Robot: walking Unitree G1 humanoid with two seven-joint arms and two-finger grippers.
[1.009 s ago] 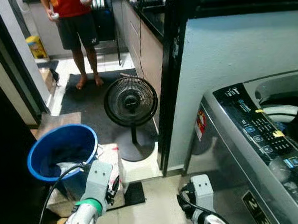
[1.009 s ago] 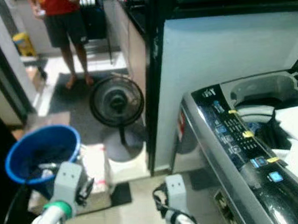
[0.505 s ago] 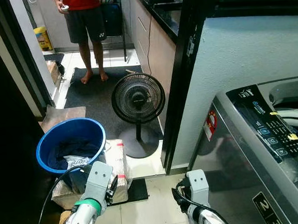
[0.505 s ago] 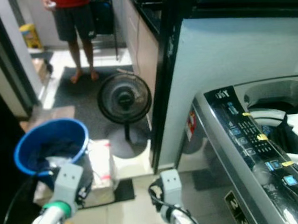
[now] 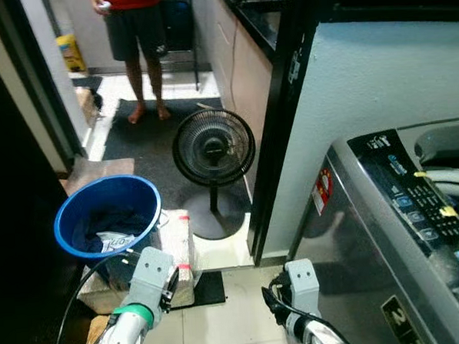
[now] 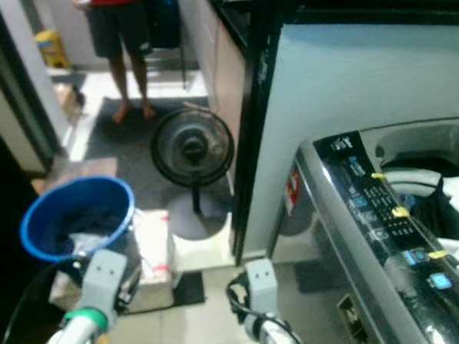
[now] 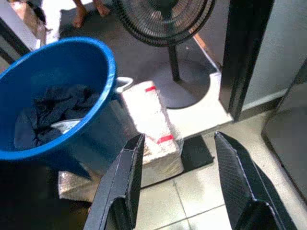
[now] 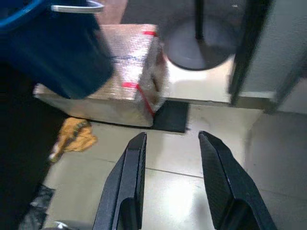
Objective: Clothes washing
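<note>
Head view: the blue bucket of dark clothes sits at nine o'clock, the washing machine at three, a fan and a person at twelve. Left wrist view: the left gripper is wide, empty, near the bucket. Right wrist view: the right gripper is wide, empty, over the floor.

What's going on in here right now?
The robot stands between a blue bucket of dark clothes and an open washer. Both end effectors, left and right, are open and hold nothing, low over the tiled floor. A fan stands in the doorway, and a person waits further back. No clothes are being handled at this moment.
</note>
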